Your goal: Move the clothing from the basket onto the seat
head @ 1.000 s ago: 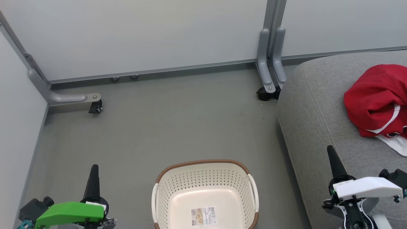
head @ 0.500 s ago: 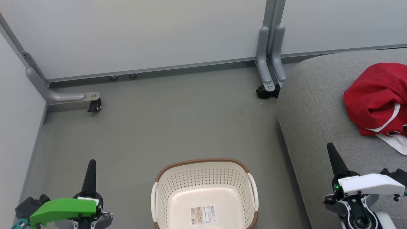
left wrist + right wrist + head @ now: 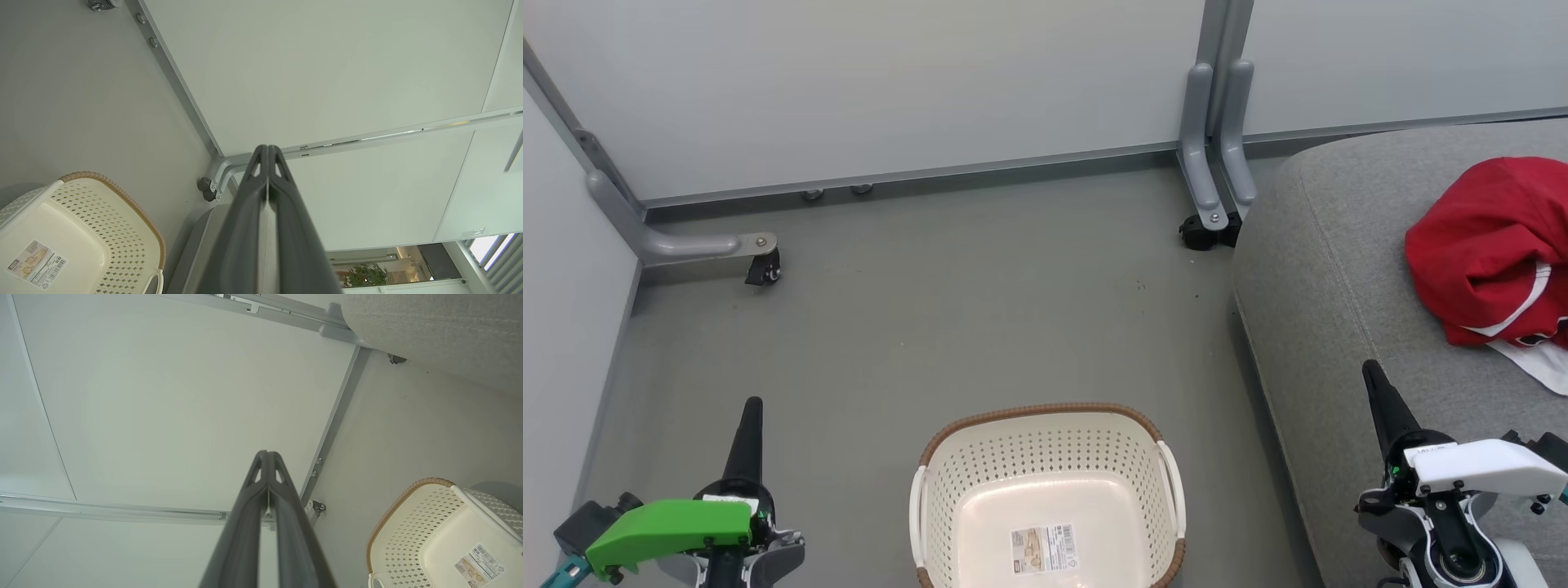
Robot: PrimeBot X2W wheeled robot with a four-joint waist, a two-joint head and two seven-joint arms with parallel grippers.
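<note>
Both shut jaws apart from clothing (image 3: 1482, 245) lying on seat (image 3: 1327, 327).

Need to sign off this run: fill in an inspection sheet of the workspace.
Surface: smooth grey floor, a few dark specks.
Job's things: crumpled red fabric clothing with white trim lies on the large grey upholstered seat; cream perforated plastic basket with brown rim holds only a label sticker.
Clutter: nothing seen.
Grippers: left gripper and right gripper both shut, empty, flanking the basket.
Cables: nothing seen.
Surroundings: pale partition panels on grey caster feet.
</note>
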